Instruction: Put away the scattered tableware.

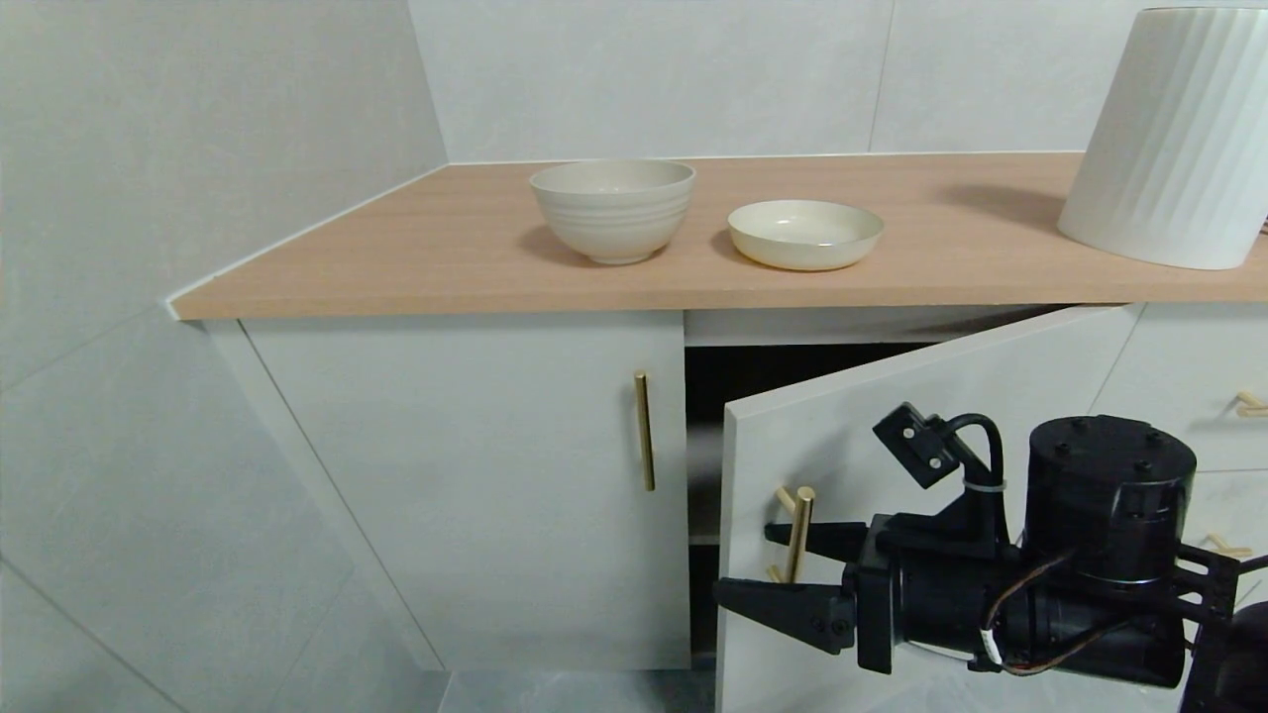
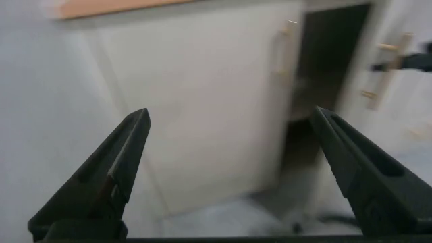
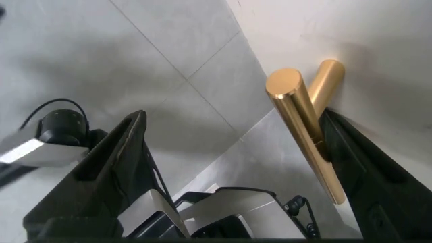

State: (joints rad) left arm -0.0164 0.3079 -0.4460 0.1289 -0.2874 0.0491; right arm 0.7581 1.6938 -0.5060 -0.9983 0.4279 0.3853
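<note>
**Jaws wide at the cupboard handle, tableware up on the counter**

My right gripper (image 1: 745, 562) is down low at the ajar door (image 1: 892, 416), jaws spread wide. The gold bar handle (image 3: 307, 128) stands between my fingers (image 3: 364, 175), close against one of them; I cannot tell whether it touches. I am not clamped on it.

My left gripper (image 2: 229, 113) has its jaws wide apart and nothing between them, facing the closed door (image 1: 475, 475) with its own gold handle (image 1: 644, 431).

The tableware sits above on the wooden countertop (image 1: 416, 257). The deep bowl (image 1: 612, 210) stands upright over the closed door. The shallow dish (image 1: 804, 234) sits just beside it, apart. A white ribbed container (image 1: 1174, 139) stands far off at the counter's right end.
</note>
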